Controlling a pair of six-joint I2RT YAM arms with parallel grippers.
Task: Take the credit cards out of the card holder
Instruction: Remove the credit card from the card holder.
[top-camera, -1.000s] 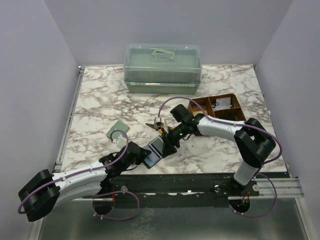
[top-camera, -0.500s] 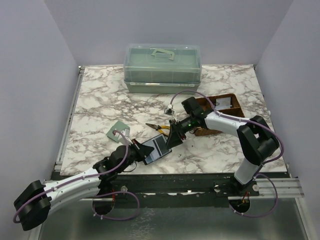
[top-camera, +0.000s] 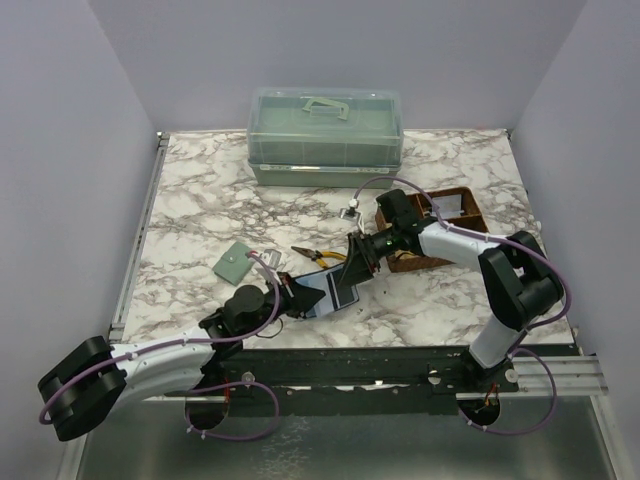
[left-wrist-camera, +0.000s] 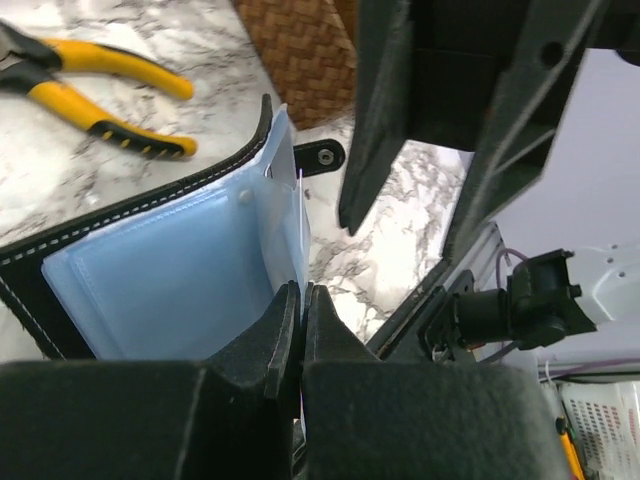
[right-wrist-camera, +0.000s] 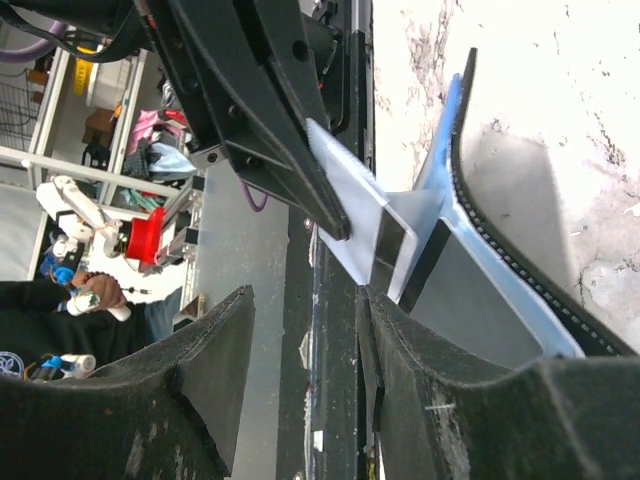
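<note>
Black card holder (top-camera: 322, 292) is held open in the air near the front edge of the marble table (top-camera: 200, 200), blue-grey lining facing up, right between the two claws. In the left wrist view its metal snap button (left-wrist-camera: 325, 155) sits at the far end of the fold.

The left gripper (top-camera: 298, 297) is squeezed tight. Its fingers (left-wrist-camera: 285, 330) are pressed together with only a sliver of gap, pinching a thin pale sheet (right-wrist-camera: 345, 190) that sticks out from the inside of the holder. It has a dark band across it, but honestly I can't tell whether it's a credit card or just a pocket flap of the lining.

The right gripper (top-camera: 345, 288) is about half open, fingers apart and gripping nothing. It hangs just over the right side of the holder, and I can't tell if it's touching the leather.

Other stuff around:
- yellow-handled pliers (top-camera: 320, 258) just behind the holder
- a sage-green snap wallet (top-camera: 233, 262) off to the left, well apart from the action
- a brown woven basket (top-camera: 432, 228) on the right, with the right arm reaching past its near side
- a translucent green lidded box (top-camera: 325, 135) at the back of the table
</note>
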